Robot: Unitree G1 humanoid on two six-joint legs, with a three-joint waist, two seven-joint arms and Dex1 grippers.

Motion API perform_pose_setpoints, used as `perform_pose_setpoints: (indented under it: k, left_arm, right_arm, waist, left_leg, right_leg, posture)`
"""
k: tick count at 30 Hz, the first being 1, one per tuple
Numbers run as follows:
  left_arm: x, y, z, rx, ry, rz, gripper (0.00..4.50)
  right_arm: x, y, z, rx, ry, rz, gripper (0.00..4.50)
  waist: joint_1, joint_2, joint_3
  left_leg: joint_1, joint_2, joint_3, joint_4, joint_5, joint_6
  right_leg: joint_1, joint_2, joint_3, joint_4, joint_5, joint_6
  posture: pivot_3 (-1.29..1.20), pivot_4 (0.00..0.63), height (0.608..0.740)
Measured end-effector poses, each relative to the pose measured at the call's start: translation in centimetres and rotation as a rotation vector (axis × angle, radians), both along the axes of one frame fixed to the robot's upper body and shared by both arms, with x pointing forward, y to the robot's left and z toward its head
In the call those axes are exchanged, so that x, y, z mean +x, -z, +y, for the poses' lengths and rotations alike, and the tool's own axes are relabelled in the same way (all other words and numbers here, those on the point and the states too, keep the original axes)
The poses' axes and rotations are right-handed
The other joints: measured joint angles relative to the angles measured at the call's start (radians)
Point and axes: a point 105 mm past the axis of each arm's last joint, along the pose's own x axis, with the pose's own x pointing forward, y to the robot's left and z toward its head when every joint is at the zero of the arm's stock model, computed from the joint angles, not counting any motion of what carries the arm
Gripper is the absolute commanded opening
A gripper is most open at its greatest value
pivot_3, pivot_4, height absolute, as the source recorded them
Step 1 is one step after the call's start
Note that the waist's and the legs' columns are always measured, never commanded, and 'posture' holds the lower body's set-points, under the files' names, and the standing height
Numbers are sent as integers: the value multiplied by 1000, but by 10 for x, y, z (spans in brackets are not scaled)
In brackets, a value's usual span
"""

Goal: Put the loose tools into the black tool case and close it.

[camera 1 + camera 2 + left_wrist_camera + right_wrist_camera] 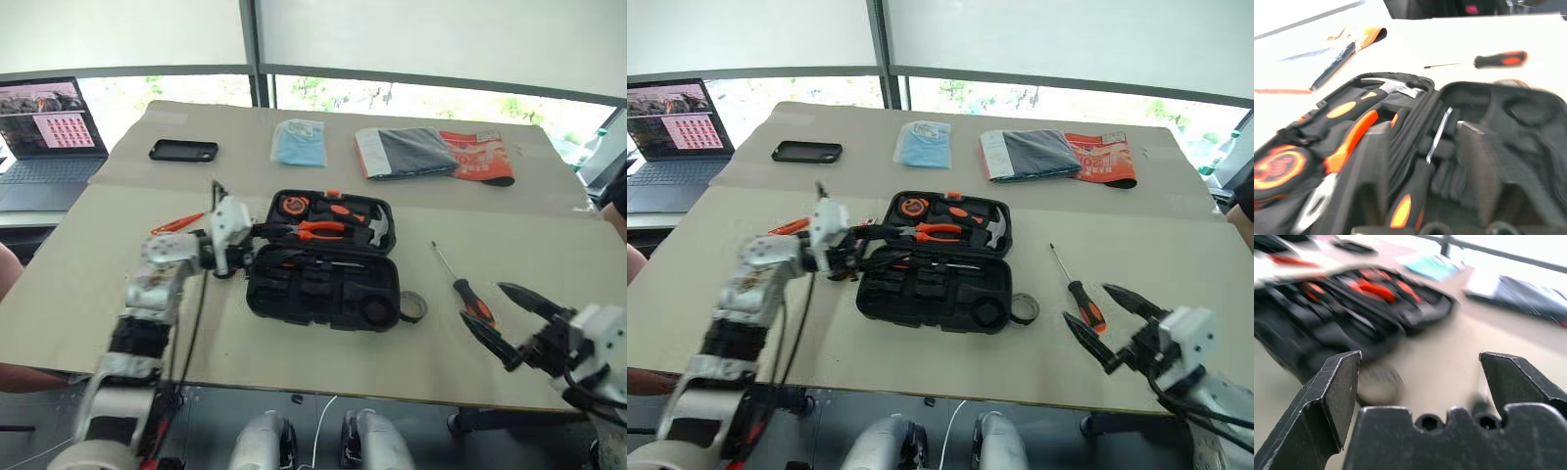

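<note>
My right claw (502,323) stands with its two black fingers spread wide and empty, low over the bench (294,362) edge, to the right of the black hinged plastic tool case (323,262). My left claw (872,247) sits at the case's left edge; its fingers (1476,166) are parted and empty over the moulded slots, where a black-and-orange-handled screwdriver (1410,196) already lies seated.

The case lies open, its lid toward the far side holding the orange-handled pliers (318,230), hammer (377,227) and tape measure (294,206). Still loose: a second black-and-orange-handled screwdriver (460,286) just right of the case, nearest my right claw; a small dark tape roll (412,306) touching the case's right front corner; a slim orange tool (178,223) left of the case.

My judgement: the right claw should take the loose screwdriver by its handle, jaws across it, and settle low before closing. The left should clear the case first.
</note>
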Motion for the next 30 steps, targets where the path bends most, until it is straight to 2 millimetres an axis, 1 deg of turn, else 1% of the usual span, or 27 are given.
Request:
perform_pose_setpoints:
  k: [1, 2, 3, 4, 6, 8, 9, 10, 12, 14, 15, 17, 18, 20, 23, 24, 27, 29, 30]
  left_arm:
    - [-9, 3, 2, -6, 27, 20, 4265]
    - [-28, 8, 7, -39, 87, 64, 4479]
    - [-31, 9, 7, -45, 99, 71, 4479]
    - [-38, 11, 10, -56, 124, 89, 4479]
    - [-54, 17, 24, -53, 140, 134, 4479]
    - [-61, 20, 35, -72, 128, 197, 4479]
    - [-63, 16, 36, -104, 129, 208, 4479]
    - [-64, 10, 35, -132, 135, 204, 4479]
    - [-68, -4, 28, -170, 165, 162, 4479]
    - [-72, -9, 21, -190, 186, 145, 4479]
    - [-72, -9, 20, -195, 192, 142, 4479]
    - [-74, -7, 15, -218, 209, 145, 4479]
    - [-75, -4, 12, -219, 220, 157, 4479]
    - [-77, 0, 5, -234, 245, 171, 4479]
    - [-77, 1, -9, -268, 287, 151, 4479]
    - [-77, 2, -10, -263, 288, 146, 4479]
    - [-76, 2, -10, -261, 280, 131, 4500]
    - [-76, 3, -11, -258, 277, 130, 4500]
    - [-75, 4, -12, -254, 274, 131, 4500]
  right_arm:
    - [-4, 5, -3, -2, 19, 14, 4500]
    - [-11, 16, -8, -11, 56, 59, 4500]
    - [-12, 18, -9, -12, 63, 65, 4500]
    - [-17, 26, -13, -17, 85, 102, 4500]
    - [-23, 36, -20, -21, 133, 126, 4500]
    - [-26, 41, -24, -33, 158, 144, 4500]
    - [-26, 42, -27, -42, 174, 150, 4500]
    - [-22, 41, -29, -49, 179, 155, 4500]
    - [-9, 30, -32, -77, 177, 148, 4500]
    - [6, 16, -31, -102, 167, 137, 4500]
    - [12, 13, -31, -115, 163, 141, 4500]
    - [30, 7, -29, -143, 143, 200, 4500]
    - [36, 5, -26, -157, 126, 223, 4500]
    - [55, 1, -18, -166, 104, 285, 4500]
    - [74, -5, -6, -171, 78, 340, 4500]
    - [76, -4, -5, -171, 76, 355, 4500]
    - [79, 10, -1, -170, 59, 472, 3723]
    - [80, 19, 2, -172, 58, 542, 3015]
    - [82, 18, 2, -175, 67, 551, 2599]
  waist:
    - [-3, 1, 0]
    - [-8, 2, 0]
    - [-9, 2, 0]
    - [-9, 3, 0]
    - [-18, 4, -1]
    - [-17, 7, -2]
    - [-17, 7, -2]
    - [-16, 7, -2]
    - [-14, 8, -2]
    - [-15, 9, -3]
    - [-15, 9, -3]
    - [-17, 10, -3]
    - [-17, 10, -3]
    - [-17, 10, -3]
    - [-9, 10, -3]
    - [-7, 9, -3]
    - [-4, 10, -3]
    - [-6, 10, -3]
    - [-8, 9, -3]
  left_leg:
    - [0, 0, 0, 0, -2, -4]
    - [1, 0, 0, 0, -4, -7]
    - [1, 0, 0, 0, -4, -8]
    - [1, 1, 0, 0, -4, -8]
    - [2, 1, 0, -4, -4, -8]
    - [3, 1, 0, -6, -4, -8]
    - [3, 2, 0, -6, -4, -9]
    - [3, 2, -1, -6, -2, -12]
    - [3, 1, -1, -6, -1, -15]
    - [3, 1, 0, -6, -1, -14]
    - [3, 1, 0, -7, -1, -14]
    - [3, 1, 0, -7, 2, -11]
    - [3, 1, 0, -7, 2, -10]
    - [3, 1, -1, -7, 4, -7]
    - [1, 1, -1, -7, 4, -6]
    - [1, 1, -1, -7, 4, -6]
    - [0, 0, -1, -6, 4, -4]
    - [-1, 0, -1, -6, 3, -3]
    - [-1, 0, -1, -5, 3, -2]
  right_leg:
    - [0, -1, 1, 0, 0, 0]
    - [0, -3, 2, 0, -1, -2]
    - [-1, -3, 2, 0, -2, -3]
    - [-1, -3, 2, 1, -2, -3]
    - [-2, -3, 3, 0, -3, -5]
    - [-2, -2, 3, 1, -3, -6]
    - [-3, -2, 3, 1, -3, -6]
    - [-3, -2, 3, 1, -3, -6]
    - [-2, -2, 4, 1, -4, -7]
    - [-2, -2, 4, 1, -3, -7]
    - [-2, -1, 4, 1, -3, -6]
    - [-2, 1, 4, 1, -1, -4]
    - [-2, 2, 3, 2, -1, -4]
    - [-2, 3, 3, 2, -1, -4]
    - [-3, 4, 2, 1, -1, -4]
    - [-3, 4, 1, 1, -1, -4]
    - [-3, 3, 1, 0, -1, -4]
    - [-3, 3, 1, -1, 0, -4]
    - [-2, 3, 1, -1, 0, -3]
  posture:
    - [0, 150, 740]
    - [0, 150, 740]
    - [0, 150, 740]
    - [0, 150, 740]
    - [0, 150, 740]
    - [0, 150, 740]
    - [0, 150, 740]
    - [0, 150, 740]
    - [0, 150, 740]
    - [0, 150, 740]
    - [0, 150, 740]
    - [0, 150, 740]
    - [0, 150, 740]
    - [0, 150, 740]
    - [0, 150, 740]
    - [0, 150, 740]
    - [0, 150, 740]
    - [0, 150, 740]
    - [0, 150, 740]
